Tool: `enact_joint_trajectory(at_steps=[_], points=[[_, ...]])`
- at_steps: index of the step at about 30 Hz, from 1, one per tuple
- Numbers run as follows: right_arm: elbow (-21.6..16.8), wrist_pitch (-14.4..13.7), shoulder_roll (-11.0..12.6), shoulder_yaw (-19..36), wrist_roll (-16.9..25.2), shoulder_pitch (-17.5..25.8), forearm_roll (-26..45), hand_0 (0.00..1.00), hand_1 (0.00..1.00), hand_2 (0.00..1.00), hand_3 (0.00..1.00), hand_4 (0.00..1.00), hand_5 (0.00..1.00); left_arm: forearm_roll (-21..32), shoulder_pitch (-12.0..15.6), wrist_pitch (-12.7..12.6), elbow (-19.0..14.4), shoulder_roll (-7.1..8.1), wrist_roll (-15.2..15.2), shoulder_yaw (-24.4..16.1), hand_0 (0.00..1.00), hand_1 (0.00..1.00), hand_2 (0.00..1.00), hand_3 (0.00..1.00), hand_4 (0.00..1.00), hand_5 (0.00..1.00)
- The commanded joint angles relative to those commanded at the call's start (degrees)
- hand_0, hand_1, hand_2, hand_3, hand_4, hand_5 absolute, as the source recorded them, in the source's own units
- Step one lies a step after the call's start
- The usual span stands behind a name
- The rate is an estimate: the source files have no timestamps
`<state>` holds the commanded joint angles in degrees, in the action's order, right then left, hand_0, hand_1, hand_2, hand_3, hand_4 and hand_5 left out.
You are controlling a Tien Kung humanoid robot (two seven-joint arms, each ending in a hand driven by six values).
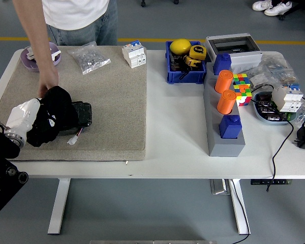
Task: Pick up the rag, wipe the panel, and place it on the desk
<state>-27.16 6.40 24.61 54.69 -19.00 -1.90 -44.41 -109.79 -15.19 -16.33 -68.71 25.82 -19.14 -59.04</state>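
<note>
- The rag (53,119), black, sits bunched at the left of the beige mat (112,101), draped over your left hand (25,119); the fingers are buried in the cloth and appear closed on it.
- You have the mat covering the left half of the white table (178,152), and the rag lies well inside its left edge.
- You have a person (66,15) standing at the far left, one hand (47,84) reaching down to touch the panel just beside the rag's far edge, right against your working spot.
- To the right you see a grey tray (223,137) carrying two orange cylinders (225,91) and blue blocks (230,126), well apart from the rag.
- Beyond it are a grey box (234,48) and a blue bin (185,63) of yellow tools.
- On the mat's far edge you have a clear bag (89,57) of small parts, a white breaker (134,54) and a purple dish (38,55).
- A colour cube (242,87) sits just beside the cylinders.
- A small white connector (73,140) lies just beside the rag's near edge.
</note>
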Motion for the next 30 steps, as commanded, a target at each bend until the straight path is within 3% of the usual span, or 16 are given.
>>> enact_joint_trajectory(at_steps=[30], points=[[-0.1,0.1,0.1,0.4,0.0,0.1,-0.2,0.733,0.544,0.715,0.75,0.998,0.613,-2.3,5.5,0.0,4.3,4.3,0.3,-12.3,0.183,0.114,0.528,0.446,0.094,0.002]])
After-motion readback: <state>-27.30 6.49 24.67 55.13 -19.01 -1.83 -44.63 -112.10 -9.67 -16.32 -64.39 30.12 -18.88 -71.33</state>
